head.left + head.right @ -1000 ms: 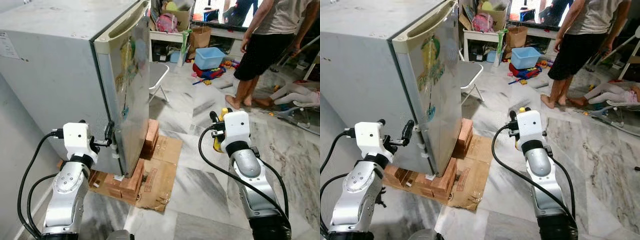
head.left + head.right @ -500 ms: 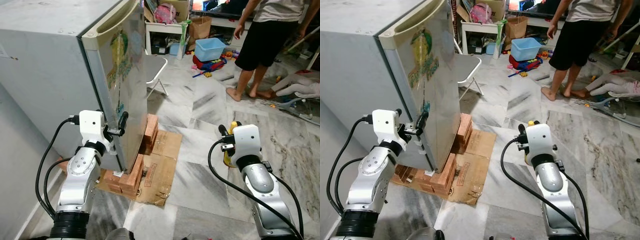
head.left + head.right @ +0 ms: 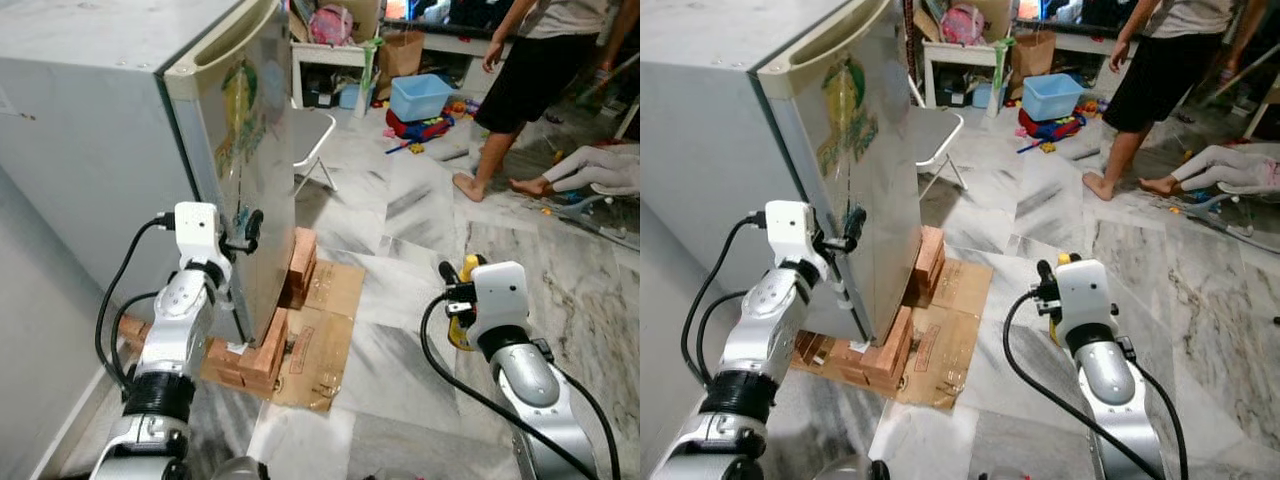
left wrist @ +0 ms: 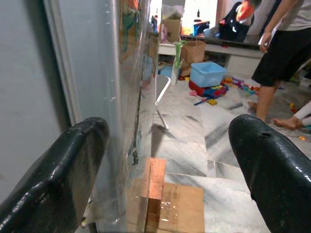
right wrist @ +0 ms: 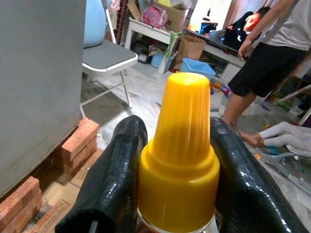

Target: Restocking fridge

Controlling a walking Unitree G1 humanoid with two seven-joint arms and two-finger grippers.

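Observation:
A small grey fridge (image 3: 110, 130) stands on bricks, its stickered door (image 3: 262, 170) shut. My left gripper (image 3: 250, 228) is open at the door's lower side edge, level with the seam between door and body. In the left wrist view one finger (image 4: 63, 170) lies by the fridge's side and the other finger (image 4: 272, 165) stands out in front of the door face. My right gripper (image 3: 457, 287) is low on the right, over the marble floor. It is shut on a bottle with a yellow cap (image 5: 179, 141), held upright.
Red bricks (image 3: 262, 355) and flattened cardboard (image 3: 325, 340) lie under the fridge. A folding chair (image 3: 315, 150) stands behind it. A person (image 3: 525, 80) stands at the back right, another lies on the floor (image 3: 600, 170). A blue tub (image 3: 420, 97) and toys sit beyond.
The camera has shifted. My left gripper has moved forward along the fridge's side to the door edge. My right gripper has sunk lower, still holding the bottle.

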